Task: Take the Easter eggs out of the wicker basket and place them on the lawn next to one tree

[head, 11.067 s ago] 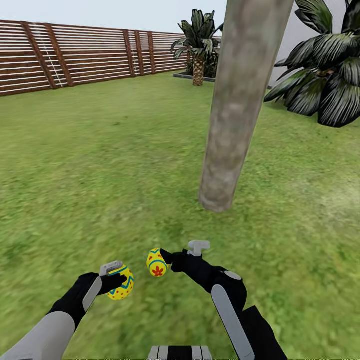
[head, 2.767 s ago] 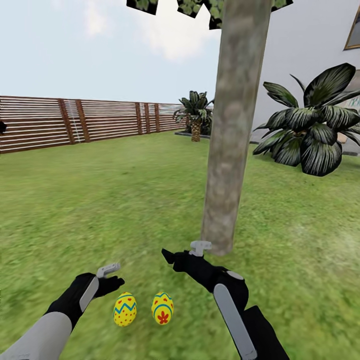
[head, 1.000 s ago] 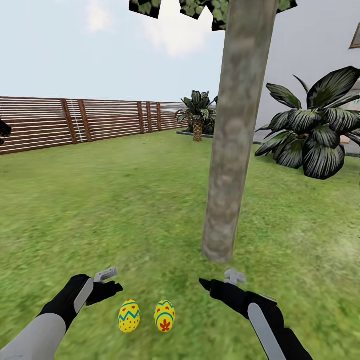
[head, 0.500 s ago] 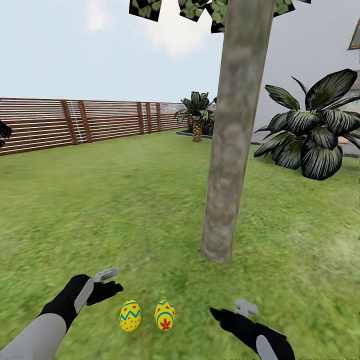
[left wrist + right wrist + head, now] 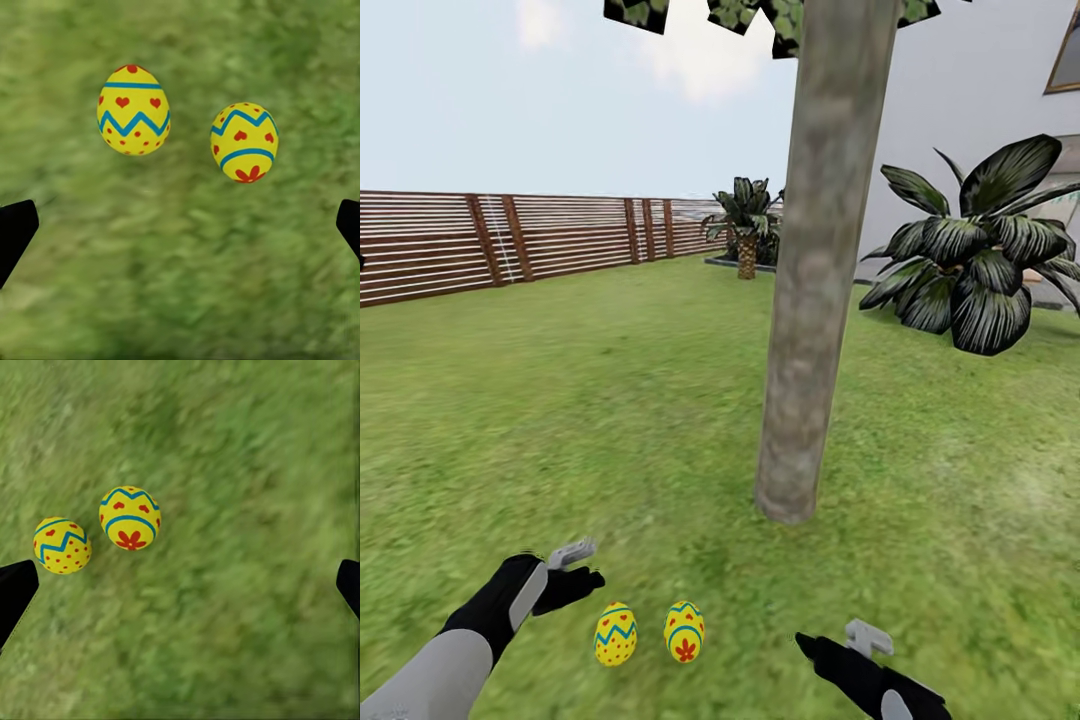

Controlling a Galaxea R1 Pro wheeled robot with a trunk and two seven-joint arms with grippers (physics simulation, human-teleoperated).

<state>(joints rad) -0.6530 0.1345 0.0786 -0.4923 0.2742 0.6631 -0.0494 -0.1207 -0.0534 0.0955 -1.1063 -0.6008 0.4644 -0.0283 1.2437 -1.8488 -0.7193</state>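
Two Easter eggs [image 5: 615, 634] [image 5: 684, 631] lie side by side on the lawn [image 5: 560, 420] near the tree [image 5: 800, 330], delivered. Left gripper [image 5: 582, 572] and right gripper [image 5: 822, 648]: jaws wide, empty. Third egg likely pending.

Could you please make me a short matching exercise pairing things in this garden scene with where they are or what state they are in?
Things:
1. two eggs
2. tree trunk
3. left gripper
4. wooden fence

Descriptions:
A. open, empty, just left of the eggs
B. along the far edge of the lawn
C. lying side by side on the grass
D. rising from the lawn beyond the eggs

Pairs: 1-C, 2-D, 3-A, 4-B
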